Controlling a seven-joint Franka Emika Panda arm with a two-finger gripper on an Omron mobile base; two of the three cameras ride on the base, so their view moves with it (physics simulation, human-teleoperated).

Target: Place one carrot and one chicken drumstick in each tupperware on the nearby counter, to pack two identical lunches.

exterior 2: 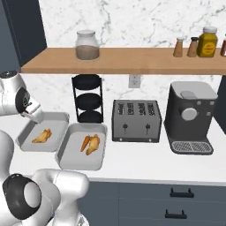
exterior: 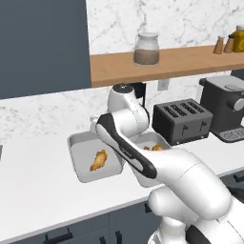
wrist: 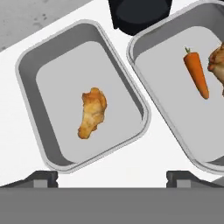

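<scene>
Two pale grey tupperware tubs lie side by side on the white counter [exterior 2: 141,161]. The left tupperware [wrist: 57,83] [exterior 2: 56,120] [exterior: 78,145] holds one browned chicken drumstick [wrist: 92,113] [exterior 2: 42,136] [exterior: 99,160]. In the right tupperware [wrist: 166,92] [exterior 2: 75,160] lie an orange carrot [wrist: 196,73] [exterior 2: 85,142] and a second drumstick [wrist: 217,59] [exterior 2: 93,145]. My gripper [wrist: 113,178] hovers above the left tub's near rim, open, with nothing between its fingertips [wrist: 41,179]. In the left base view my own arm hides most of the right tub.
A black three-tier stand [exterior 2: 87,103] sits just behind the tubs. To the right stand a silver-grey toaster [exterior 2: 135,120] and a dark coffee machine [exterior 2: 190,117]. Above, a wooden shelf [exterior 2: 132,61] carries a glass jar [exterior 2: 87,45] and spice bottles [exterior 2: 207,42].
</scene>
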